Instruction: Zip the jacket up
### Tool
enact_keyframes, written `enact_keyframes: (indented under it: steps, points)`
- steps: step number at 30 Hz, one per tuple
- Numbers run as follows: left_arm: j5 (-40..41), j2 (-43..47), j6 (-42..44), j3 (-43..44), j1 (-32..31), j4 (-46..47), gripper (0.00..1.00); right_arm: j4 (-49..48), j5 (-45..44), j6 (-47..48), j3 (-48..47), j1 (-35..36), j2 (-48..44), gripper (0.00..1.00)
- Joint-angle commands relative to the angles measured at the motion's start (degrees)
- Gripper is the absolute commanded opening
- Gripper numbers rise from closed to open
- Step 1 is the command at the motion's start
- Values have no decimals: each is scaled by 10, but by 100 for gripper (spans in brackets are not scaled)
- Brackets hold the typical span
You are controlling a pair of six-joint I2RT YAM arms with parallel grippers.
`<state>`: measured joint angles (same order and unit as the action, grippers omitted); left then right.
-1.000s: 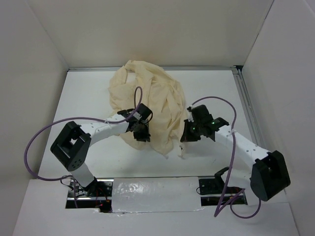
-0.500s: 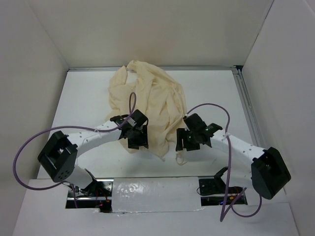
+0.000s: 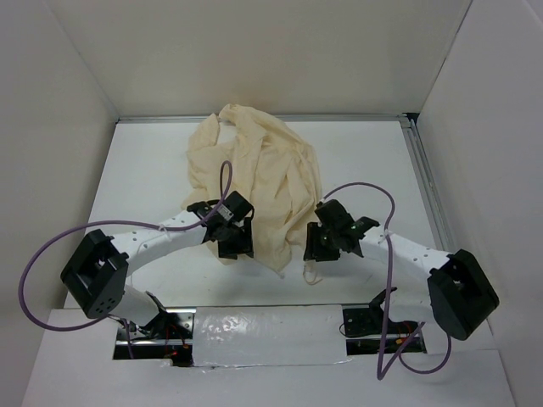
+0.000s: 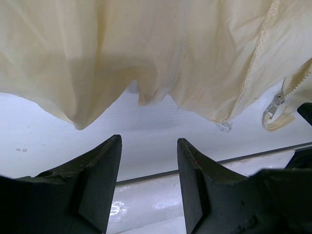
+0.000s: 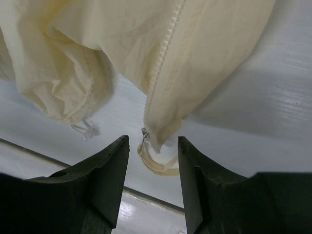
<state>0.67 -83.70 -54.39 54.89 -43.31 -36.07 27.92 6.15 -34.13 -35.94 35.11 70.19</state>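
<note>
Both arms have drawn back toward the near edge over the last second. The left gripper (image 3: 235,246) and right gripper (image 3: 316,248) now sit at the jacket's near hem instead of over the cloth. The jacket (image 3: 263,165) lies crumpled on the far middle of the table (image 3: 144,161). Its far end reaches the table's back edge, and its near hem narrows to a point between my two grippers. The cloth itself has barely shifted.

From the left wrist, I see the left gripper (image 4: 148,146) with its fingers apart and nothing between them, only bare table in the gap. The jacket (image 4: 122,44) hangs in folds just beyond the tips and does not touch them. Near the right edge of that view a zip pull (image 4: 273,107) dangles below a run of zip teeth (image 4: 258,53). A small clear toggle (image 4: 224,126) sits under the hem.

From the right wrist, the right gripper (image 5: 152,146) is likewise spread wide and holds nothing. A corner of the jacket (image 5: 209,44) comes down toward the gap, with zip teeth (image 5: 163,63) running along its edge to the tip just above the fingertips. A cream loop (image 5: 158,168) lies on the table right below that tip. I cannot tell whether the cloth touches either finger.
</note>
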Motion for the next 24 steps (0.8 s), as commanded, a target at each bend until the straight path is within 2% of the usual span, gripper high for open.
enact_keyframes:
  steps: [1, 4, 13, 18, 19, 21, 22, 23, 24]
  points:
    - [7, 17, -10, -9, -3, -8, 61, -47, 5, -22, 7, 6, 20, 49]
    - [6, 19, -9, -13, -3, -5, 61, -50, 3, -31, 14, 7, 32, 44]
    - [1, 19, -8, -20, -3, 5, 59, -52, -1, -47, 25, 12, 39, 45]
    - [-1, 17, -6, -20, -2, 9, 59, -62, -7, -52, 26, 14, 46, 39]
    - [0, 17, -5, -20, -3, 9, 59, -65, -9, -52, 25, 13, 48, 30]
    - [0, 15, -5, -19, -3, 11, 60, -68, -11, -55, 27, 14, 50, 20]
    - [-1, 15, -4, -20, -3, 12, 60, -73, -9, -55, 28, 13, 50, 7]
    - [-2, 13, 0, -20, -2, 15, 60, -73, -8, -54, 27, 14, 47, 0]
    - [-2, 12, 1, -21, -3, 21, 60, -73, -6, -55, 27, 13, 41, 0]
